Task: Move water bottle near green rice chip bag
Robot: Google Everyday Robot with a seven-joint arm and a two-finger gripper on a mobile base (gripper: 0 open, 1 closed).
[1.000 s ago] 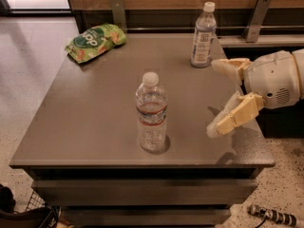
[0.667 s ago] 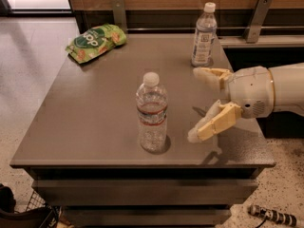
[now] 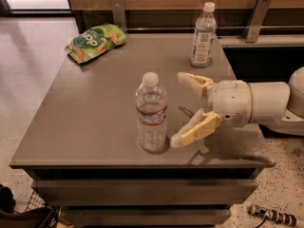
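The water bottle stands upright near the front middle of the grey table; it is clear and ribbed, with a white cap and a narrow red-and-blue band. The green rice chip bag lies at the table's far left corner. My gripper reaches in from the right just above the table, open, with its yellowish fingers spread toward the bottle. The near fingertip is close to the bottle's base; the bottle is not between the fingers.
A taller slim bottle with a large white label stands at the table's back right. A wooden wall with metal brackets runs behind the table. The table's front edge is close to the water bottle.
My gripper has moved left across the table toward the water bottle, staying open. The bottle and the bag have not moved.
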